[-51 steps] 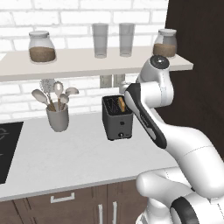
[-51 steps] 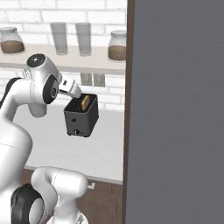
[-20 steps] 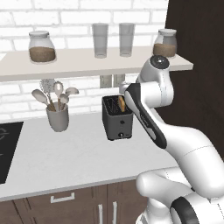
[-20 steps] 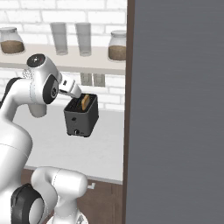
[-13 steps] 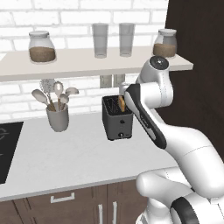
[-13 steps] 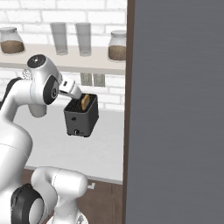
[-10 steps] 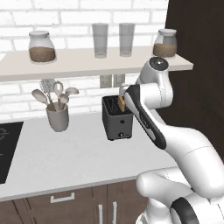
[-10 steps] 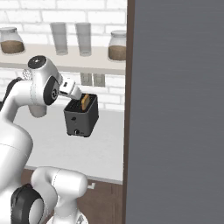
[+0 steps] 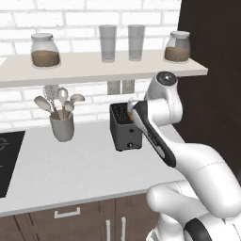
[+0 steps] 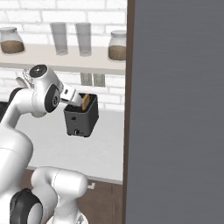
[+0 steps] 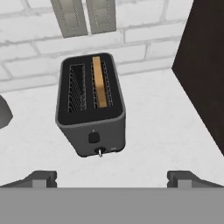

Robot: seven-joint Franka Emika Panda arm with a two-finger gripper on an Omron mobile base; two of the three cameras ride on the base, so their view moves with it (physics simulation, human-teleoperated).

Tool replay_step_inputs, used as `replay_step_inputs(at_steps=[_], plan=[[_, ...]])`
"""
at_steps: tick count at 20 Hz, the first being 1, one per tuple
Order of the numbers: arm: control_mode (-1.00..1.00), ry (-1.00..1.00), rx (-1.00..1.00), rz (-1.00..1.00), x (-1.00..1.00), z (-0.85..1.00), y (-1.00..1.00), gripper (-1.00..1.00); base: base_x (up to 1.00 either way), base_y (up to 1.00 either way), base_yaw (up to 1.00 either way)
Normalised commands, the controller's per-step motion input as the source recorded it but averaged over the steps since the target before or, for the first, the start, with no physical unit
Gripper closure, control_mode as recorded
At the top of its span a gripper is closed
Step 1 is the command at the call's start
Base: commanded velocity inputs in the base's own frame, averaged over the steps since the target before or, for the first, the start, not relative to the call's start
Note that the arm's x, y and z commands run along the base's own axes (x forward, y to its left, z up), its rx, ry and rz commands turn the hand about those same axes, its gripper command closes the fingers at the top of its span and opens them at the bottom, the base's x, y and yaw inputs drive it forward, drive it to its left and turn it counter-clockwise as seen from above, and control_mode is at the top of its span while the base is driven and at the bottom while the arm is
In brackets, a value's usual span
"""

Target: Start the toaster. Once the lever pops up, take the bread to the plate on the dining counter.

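Note:
The dark grey toaster [image 11: 92, 109] stands on the white worktop against the brick wall, also seen as the toaster [image 9: 124, 134] and the toaster [image 10: 81, 119]. The bread [image 11: 99, 83] sits in its right slot, and this bread [image 10: 85, 101] pokes up above the top. The lever [image 11: 93, 138] is a small dark tab on the narrow front panel. My gripper [image 11: 113, 178] hovers above and in front of the toaster, open wide, with nothing between its fingertips [image 11: 41, 178]. From the left base my arm covers part of the toaster.
A grey utensil crock [image 9: 62, 126] stands left of the toaster, a black hob [image 9: 7, 160] further left. A shelf [image 9: 103, 66] with jars and glasses runs overhead. A tall dark cabinet [image 9: 212, 70] borders the worktop on the right.
My arm has shifted only slightly near the toaster. The toaster has not moved, the bread has risen a little in its slot, and the gripper stays open.

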Motion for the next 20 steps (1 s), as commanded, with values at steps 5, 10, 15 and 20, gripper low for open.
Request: replay_step_inputs(at_steps=[5,10,15,20], plan=[[-1.0,0.0,-0.03,0.0,0.05,-0.32,0.0,-1.0,0.0,0.0,0.0],[-1.0,0.0,-0.02,0.01,0.2,-0.26,0.0,-1.0,0.0,0.0,0.0],[-1.0,0.0,0.0,0.02,0.27,-0.22,0.0,-1.0,0.0,0.0,0.0],[-1.0,0.0,0.0,0.03,0.32,-0.15,0.0,-1.0,0.0,0.0,0.0]])
